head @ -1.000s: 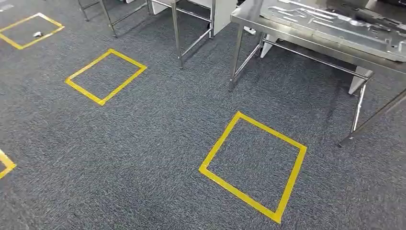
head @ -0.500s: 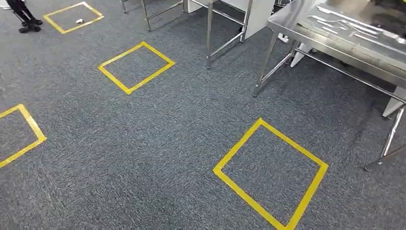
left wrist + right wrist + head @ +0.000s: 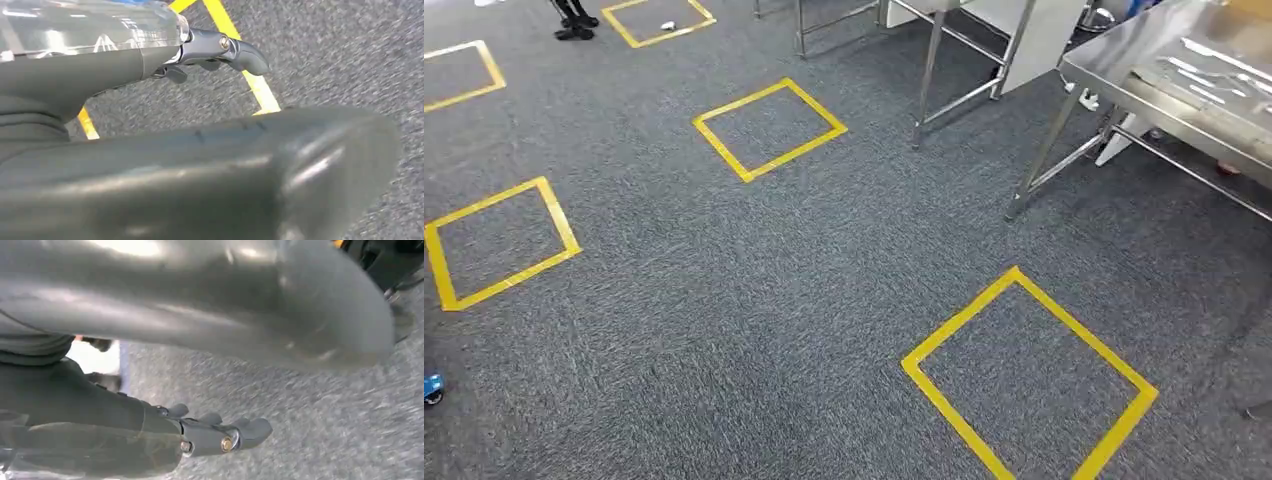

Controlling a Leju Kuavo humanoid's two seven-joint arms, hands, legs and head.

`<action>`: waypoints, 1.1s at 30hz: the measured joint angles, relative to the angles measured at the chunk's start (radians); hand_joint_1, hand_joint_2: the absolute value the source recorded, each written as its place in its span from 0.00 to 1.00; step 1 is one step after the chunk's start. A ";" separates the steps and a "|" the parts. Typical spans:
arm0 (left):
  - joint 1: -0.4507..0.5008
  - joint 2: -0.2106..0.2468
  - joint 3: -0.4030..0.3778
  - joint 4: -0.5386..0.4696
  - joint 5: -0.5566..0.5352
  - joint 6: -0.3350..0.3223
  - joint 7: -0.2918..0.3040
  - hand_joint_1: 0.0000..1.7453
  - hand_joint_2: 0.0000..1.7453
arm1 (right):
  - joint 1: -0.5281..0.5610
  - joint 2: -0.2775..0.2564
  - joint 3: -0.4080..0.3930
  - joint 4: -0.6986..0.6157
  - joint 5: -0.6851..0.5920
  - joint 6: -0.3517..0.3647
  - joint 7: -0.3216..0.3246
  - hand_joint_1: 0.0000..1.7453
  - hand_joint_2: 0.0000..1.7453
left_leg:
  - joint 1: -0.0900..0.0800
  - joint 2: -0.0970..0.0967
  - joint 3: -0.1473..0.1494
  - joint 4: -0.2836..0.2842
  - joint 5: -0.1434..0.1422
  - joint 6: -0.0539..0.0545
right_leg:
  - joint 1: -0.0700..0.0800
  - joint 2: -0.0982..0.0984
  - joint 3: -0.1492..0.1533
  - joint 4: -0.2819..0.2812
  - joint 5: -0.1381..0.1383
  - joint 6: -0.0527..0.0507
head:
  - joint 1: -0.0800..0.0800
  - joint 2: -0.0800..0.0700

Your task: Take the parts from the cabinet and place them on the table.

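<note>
Our view has swung across the grey carpet (image 3: 724, 300); we judge ourselves walking. The steel worktop (image 3: 1124, 85) with parts (image 3: 1214, 60) sits at two o'clock. Left hand (image 3: 150, 150) and right hand (image 3: 200, 315) hang empty, fingers loosely extended.

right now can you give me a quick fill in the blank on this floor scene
1. The squares taped on the carpet are ___ in colour.
2. The steel table stands on the robot's ___ side.
3. The left hand holds ___.
4. The floor covering is grey ___.

Missing words: yellow; right; nothing; carpet
</note>
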 joint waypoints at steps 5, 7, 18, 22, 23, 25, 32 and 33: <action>0.000 0.006 0.000 0.000 -0.002 -0.002 0.001 0.00 0.00 | 0.007 0.010 0.000 0.000 0.000 0.006 0.009 0.00 0.00 | 0.002 0.098 -0.093 0.192 -0.111 -0.021 | -0.012 -0.069 0.025 -0.047 0.019 -0.003 | 0.000 0.000; 0.001 0.009 -0.002 0.000 -0.002 -0.003 0.001 0.00 0.00 | 0.008 0.011 -0.005 0.000 0.000 0.009 0.013 0.00 0.00 | 0.010 0.105 -0.139 0.289 -0.139 -0.034 | -0.012 -0.097 0.022 -0.044 0.015 -0.002 | 0.000 0.000; 0.005 0.023 -0.013 -0.001 -0.012 -0.021 -0.010 0.00 0.00 | -0.006 0.020 -0.016 0.000 -0.008 0.005 -0.006 0.00 0.00 | 0.017 0.127 0.000 0.019 -0.016 -0.003 | -0.032 -0.125 0.010 0.025 -0.044 0.065 | 0.000 0.000; -0.003 0.024 -0.014 -0.001 -0.011 -0.023 -0.008 0.00 0.00 | -0.001 0.023 -0.016 0.000 -0.007 0.005 -0.008 0.00 0.00 | 0.008 0.090 -0.012 0.020 -0.009 0.009 | -0.029 -0.066 -0.129 0.313 -0.183 0.059 | 0.000 0.000; -0.001 0.024 -0.014 -0.001 -0.011 -0.024 -0.008 0.00 0.00 | 0.000 0.023 -0.017 0.000 -0.008 0.003 -0.008 0.00 0.00 | 0.005 0.079 -0.013 0.020 -0.008 0.009 | -0.028 -0.066 -0.142 0.331 -0.175 0.055 | 0.000 0.000; 0.002 0.024 -0.015 -0.001 -0.012 -0.024 -0.008 0.00 0.00 | 0.002 0.023 -0.018 0.000 -0.009 0.002 -0.006 0.00 0.00 | 0.002 0.055 -0.011 0.021 -0.008 0.009 | -0.022 -0.060 -0.101 0.233 -0.097 0.041 | 0.000 0.000; 0.000 0.018 -0.019 -0.001 -0.018 -0.032 -0.011 0.00 0.00 | 0.000 0.019 -0.024 0.000 -0.014 -0.002 -0.010 0.00 0.00 | 0.011 -0.020 -0.021 0.008 0.010 -0.025 | -0.005 0.001 -0.005 0.004 -0.002 0.007 | 0.000 0.000; 0.002 0.018 -0.019 -0.001 -0.018 -0.032 -0.011 0.00 0.00 | 0.000 0.019 -0.024 0.000 -0.014 -0.002 -0.010 0.00 0.00 | 0.010 0.004 -0.021 0.019 0.005 -0.023 | -0.019 -0.019 0.005 -0.017 0.009 0.003 | 0.000 0.000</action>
